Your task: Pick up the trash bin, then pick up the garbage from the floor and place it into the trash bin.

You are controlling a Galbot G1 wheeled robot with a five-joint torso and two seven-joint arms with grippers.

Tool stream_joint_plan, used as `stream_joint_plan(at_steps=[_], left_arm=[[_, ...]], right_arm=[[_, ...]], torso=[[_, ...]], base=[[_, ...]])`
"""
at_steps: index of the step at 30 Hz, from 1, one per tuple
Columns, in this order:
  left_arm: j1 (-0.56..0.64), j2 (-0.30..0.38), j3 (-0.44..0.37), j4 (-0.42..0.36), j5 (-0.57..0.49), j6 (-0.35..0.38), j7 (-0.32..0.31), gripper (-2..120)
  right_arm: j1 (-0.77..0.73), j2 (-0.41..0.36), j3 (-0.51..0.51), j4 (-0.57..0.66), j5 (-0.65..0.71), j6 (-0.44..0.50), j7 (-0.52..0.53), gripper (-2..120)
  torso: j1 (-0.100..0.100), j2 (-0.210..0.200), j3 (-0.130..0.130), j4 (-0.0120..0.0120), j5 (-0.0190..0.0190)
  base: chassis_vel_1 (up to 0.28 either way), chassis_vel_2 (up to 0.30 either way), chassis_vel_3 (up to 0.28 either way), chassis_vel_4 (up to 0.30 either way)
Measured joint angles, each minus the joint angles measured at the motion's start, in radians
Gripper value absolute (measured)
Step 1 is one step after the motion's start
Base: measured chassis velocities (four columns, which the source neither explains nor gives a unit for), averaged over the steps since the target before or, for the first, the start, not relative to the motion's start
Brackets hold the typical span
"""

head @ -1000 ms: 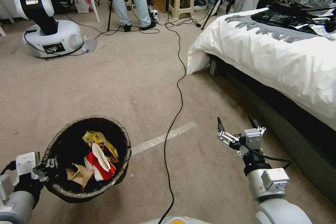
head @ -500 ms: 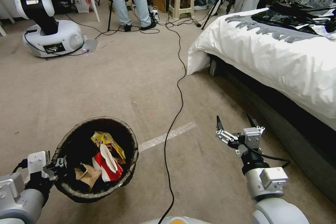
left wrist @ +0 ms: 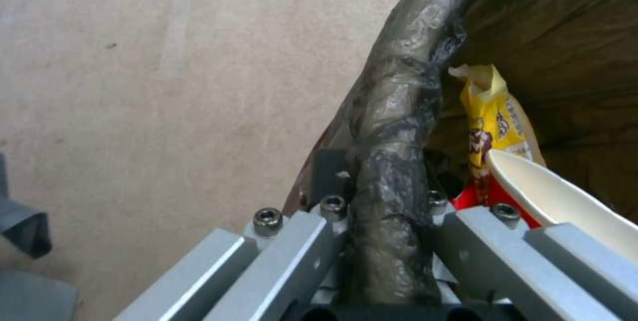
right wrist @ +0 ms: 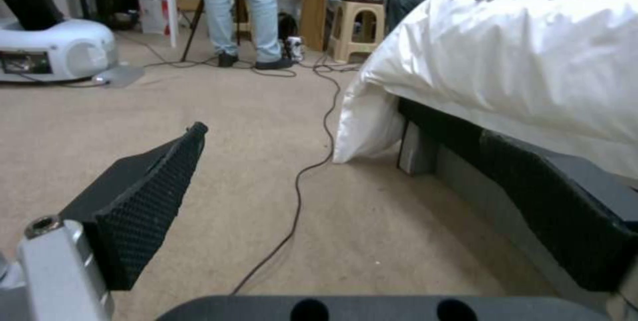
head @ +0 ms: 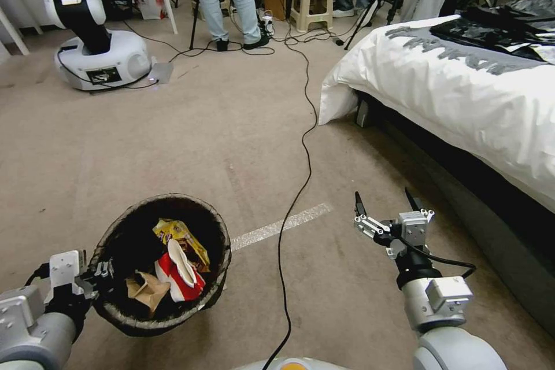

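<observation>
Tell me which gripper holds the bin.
The left gripper, clamped on the bin rim; the right gripper hangs open, empty.

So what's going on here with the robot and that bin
The robot is holding the trash bin by its bag-covered rim with its left gripper, fingers shut on the rim. Inside the bin lie a yellow snack wrapper, a red-white wrapper and a crumpled brown paper piece. The right gripper hangs open and empty above the carpet, near the bed, with a black cable running across the floor between the two arms.
</observation>
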Motion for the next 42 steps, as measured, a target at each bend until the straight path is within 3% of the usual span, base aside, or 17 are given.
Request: stream_joint_plan(at_steps=[35, 42], left_arm=[[-0.004, 0.003, 0.010, 0.000, 0.001, 0.000, -0.002, 1], [-0.023, 0.024, 0.066, 0.000, -0.005, 0.000, -0.059, 1]], right_arm=[[-0.001, -0.003, 0.006, 0.002, 0.005, 0.000, 0.001, 100], [-0.001, -0.004, 0.005, 0.001, 0.006, -0.001, 0.002, 100]], torso=[[0.000, 0.000, 0.000, 0.0000, 0.0000], [0.000, 0.000, 0.000, 0.0001, 0.0000]], base=[[0.032, 0.033, 0.029, 0.033], [0.006, 0.008, 0.007, 0.007]])
